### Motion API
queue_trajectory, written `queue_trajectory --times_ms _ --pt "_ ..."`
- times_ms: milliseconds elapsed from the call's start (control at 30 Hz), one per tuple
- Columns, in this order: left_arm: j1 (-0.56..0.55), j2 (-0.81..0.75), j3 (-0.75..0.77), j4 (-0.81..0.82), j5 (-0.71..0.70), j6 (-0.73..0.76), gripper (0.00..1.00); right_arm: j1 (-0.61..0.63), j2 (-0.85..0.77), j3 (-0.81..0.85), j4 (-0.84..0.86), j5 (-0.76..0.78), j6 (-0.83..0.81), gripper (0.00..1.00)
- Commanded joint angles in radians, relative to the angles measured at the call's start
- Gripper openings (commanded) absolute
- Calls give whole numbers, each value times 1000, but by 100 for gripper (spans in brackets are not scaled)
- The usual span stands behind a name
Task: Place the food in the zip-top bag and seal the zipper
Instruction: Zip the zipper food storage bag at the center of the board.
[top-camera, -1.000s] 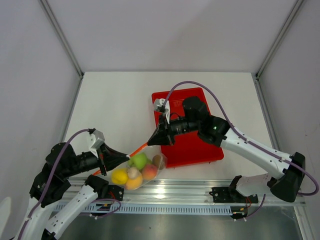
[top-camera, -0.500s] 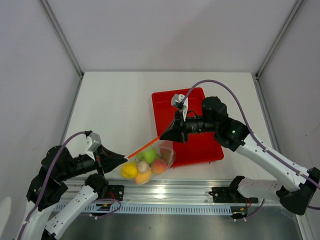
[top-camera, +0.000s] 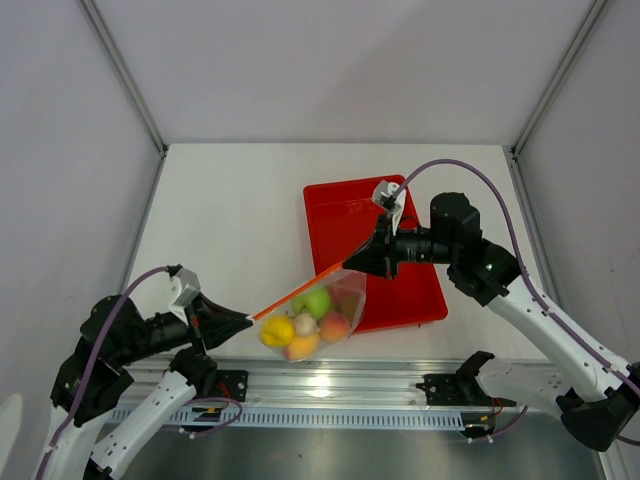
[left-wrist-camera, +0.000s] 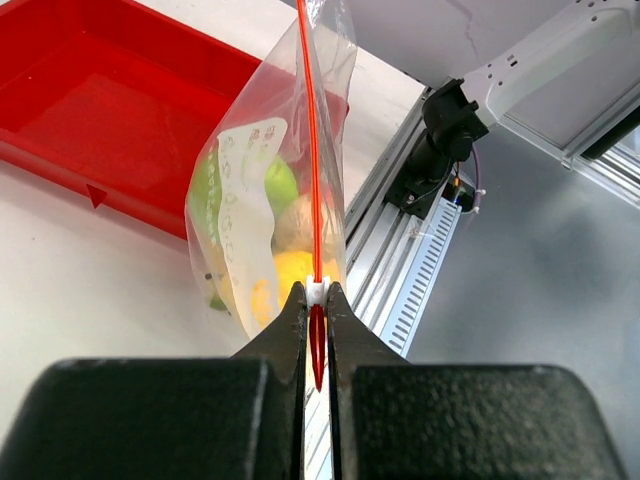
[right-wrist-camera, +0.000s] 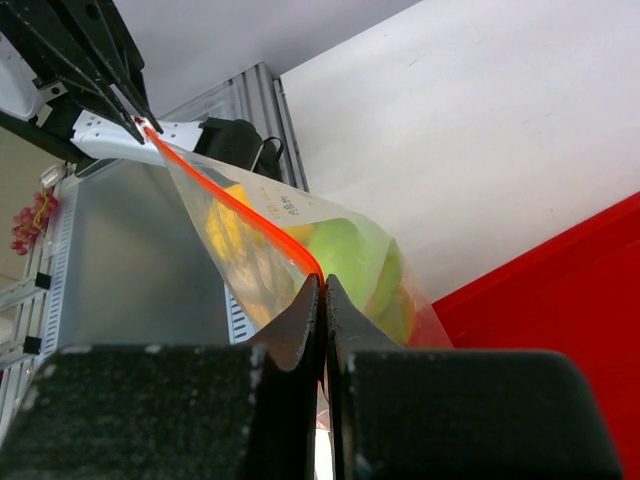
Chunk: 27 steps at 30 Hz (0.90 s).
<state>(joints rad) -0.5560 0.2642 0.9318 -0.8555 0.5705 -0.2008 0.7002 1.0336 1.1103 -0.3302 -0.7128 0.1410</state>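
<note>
The clear zip-top bag (top-camera: 320, 312) hangs in the air between both grippers, with the food inside: green apple (top-camera: 318, 301), yellow piece (top-camera: 277, 331), peach (top-camera: 334, 326), orange (top-camera: 301, 346). The orange-red zipper (top-camera: 300, 289) is stretched straight between the grippers. My left gripper (top-camera: 248, 320) is shut on the zipper's left end, at its white slider (left-wrist-camera: 316, 291). My right gripper (top-camera: 350, 265) is shut on the zipper's right end (right-wrist-camera: 318, 277). The bag also shows in the left wrist view (left-wrist-camera: 262, 200) and the right wrist view (right-wrist-camera: 300, 250).
A red rectangular tray (top-camera: 395, 290) lies on the white table behind and right of the bag, under the right arm. The metal rail (top-camera: 340, 385) runs along the table's near edge just below the bag.
The right gripper has pulled the bag to the right. The zipper is pulled longer and straighter, and the right gripper has moved right over the tray.
</note>
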Motion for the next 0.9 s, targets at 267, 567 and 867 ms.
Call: queue_trajectory --times_ms 267,567,867 --pt "-2 -26 39 -30 -12 9 1 -83 -73 -18 -10 6 5 0" --pt "-2 -28 38 -33 -40 -9 1 -32 -35 3 56 -33 55 0" --pt "-2 -40 36 -65 -185 -67 41 122 164 198 75 61 23 0"
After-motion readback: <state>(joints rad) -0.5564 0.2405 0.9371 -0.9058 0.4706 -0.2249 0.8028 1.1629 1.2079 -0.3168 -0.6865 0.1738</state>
